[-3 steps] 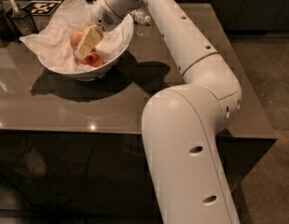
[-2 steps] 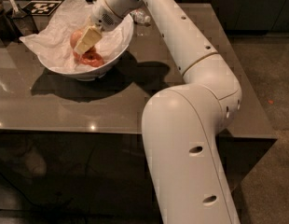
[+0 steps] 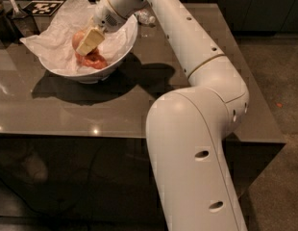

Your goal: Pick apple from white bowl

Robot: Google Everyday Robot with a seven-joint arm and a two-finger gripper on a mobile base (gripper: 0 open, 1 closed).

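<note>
At the far left, near the back edge of the table [image 3: 115, 114], lies a black-and-white marker card [image 3: 43, 7]. Next comes the crumpled white paper [image 3: 48, 44], which spills over the rim of the white bowl [image 3: 117, 57] standing on the table's left half. Inside, on the paper, sits a pale, rosy round fruit that I take for the apple [image 3: 77, 37], with a redder fruit [image 3: 94, 60] just in front of it. The gripper [image 3: 90, 41] is down in the bowl, right at the apple's right side and just above the redder fruit. It is closing, but whether it is clenched on anything, I cannot tell. Further right, the white arm [image 3: 187, 42] rises out over the bowl's rim and bends down to the bulky lower link [image 3: 192, 167] in the foreground.

The apple should handle as a firm, fairly heavy ball with smooth, waxy skin, so it may roll or slip on the loose paper. The surest hold is across its widest part, from opposite sides, without catching the paper or the neighbouring fruit
</note>
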